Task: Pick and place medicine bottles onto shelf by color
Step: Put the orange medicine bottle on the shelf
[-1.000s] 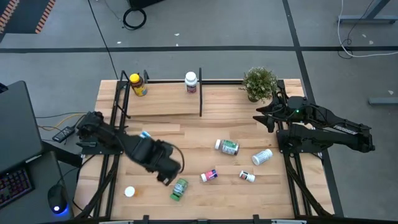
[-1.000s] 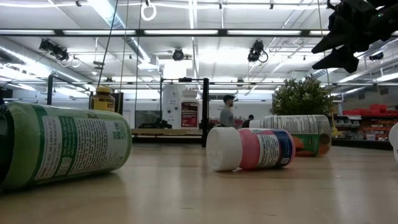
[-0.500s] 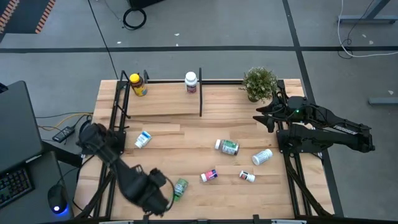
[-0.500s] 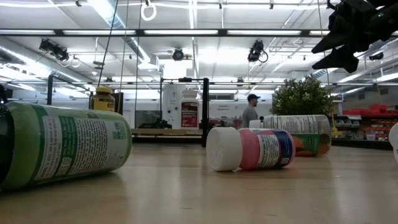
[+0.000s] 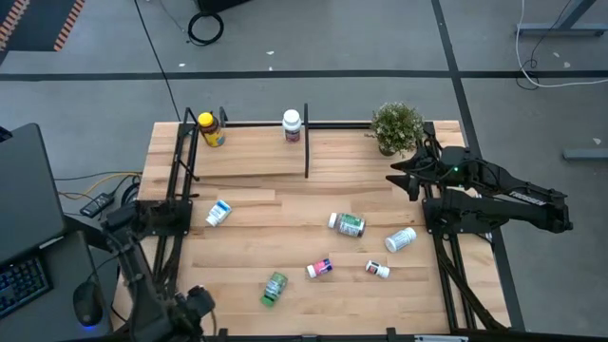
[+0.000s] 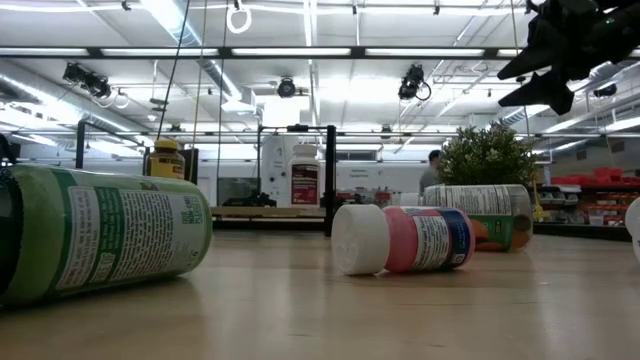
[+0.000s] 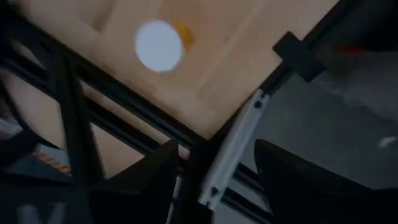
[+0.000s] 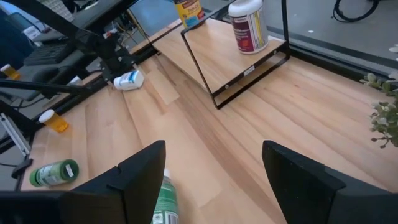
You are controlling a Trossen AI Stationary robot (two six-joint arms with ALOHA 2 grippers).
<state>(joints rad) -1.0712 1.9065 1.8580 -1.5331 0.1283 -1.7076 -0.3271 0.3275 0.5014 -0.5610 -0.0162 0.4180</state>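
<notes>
High view puts the left tool (image 5: 195, 306) at the worktop's (image 5: 285, 242) front-left corner, partly past the edge, while the right tool (image 5: 404, 177) waits beside the potted plant (image 5: 396, 125), jaws apart and empty. The left wrist view shows the left tool's jaws also apart with nothing between them, hanging over the black frame rail (image 7: 233, 155) rather than over the white-capped orange bottle (image 7: 160, 45), which stands close to that corner. The risk is plain: a descent from here would likely strike the rail, and a sideways correction could nudge so light a bottle off the edge. Reaching it from outside the worktop also looks awkward. From above, the arm hides that bottle altogether; only the wrist views reveal it. The shelf (image 5: 256, 152) holds the amber yellow-capped bottle (image 5: 211, 130) and a white magenta-labelled bottle (image 5: 292, 124), which the low view confirms are upright; the green bottle (image 5: 275, 288) and the others lie scattered on the worktop.
</notes>
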